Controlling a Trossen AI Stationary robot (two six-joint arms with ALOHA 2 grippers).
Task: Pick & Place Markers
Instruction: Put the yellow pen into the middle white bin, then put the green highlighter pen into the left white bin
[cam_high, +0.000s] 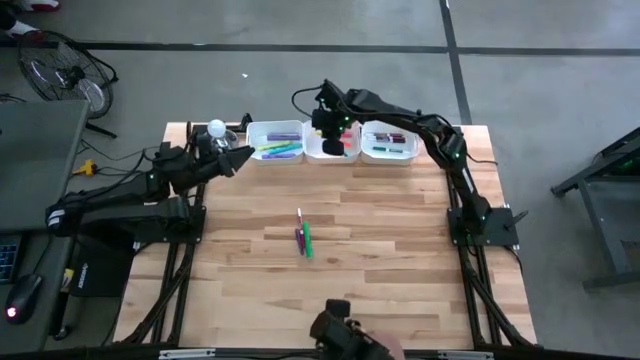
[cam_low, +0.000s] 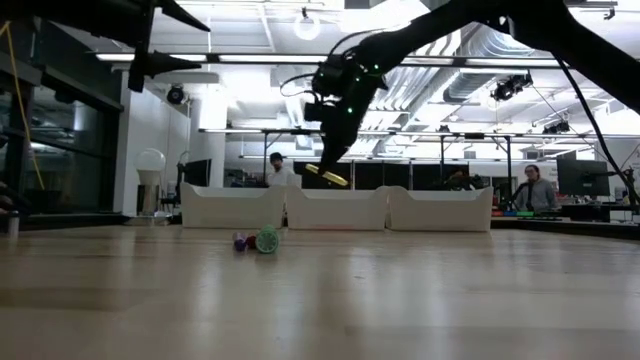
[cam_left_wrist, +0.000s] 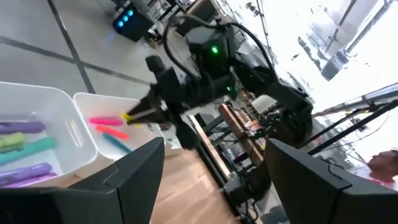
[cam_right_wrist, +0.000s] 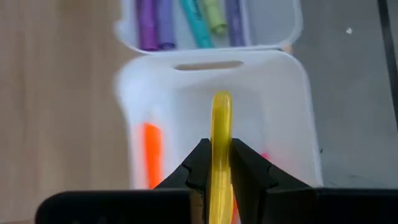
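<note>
Above the middle tray (cam_high: 327, 150), the right claw (cam_right_wrist: 221, 163) pinches a yellow marker (cam_right_wrist: 221, 149) between its fingers, the marker hanging tilted over the tray's open top. Below it lie orange (cam_right_wrist: 152, 154) and pink markers. Purple and green markers (cam_right_wrist: 186, 18) fill the tray beyond it. Off beside that far tray, the left claw (cam_high: 240, 157) waits with jaws wide, holding nothing. Well away from the right claw, three markers (cam_high: 303, 238) lie together mid-table (cam_high: 400, 250).
</note>
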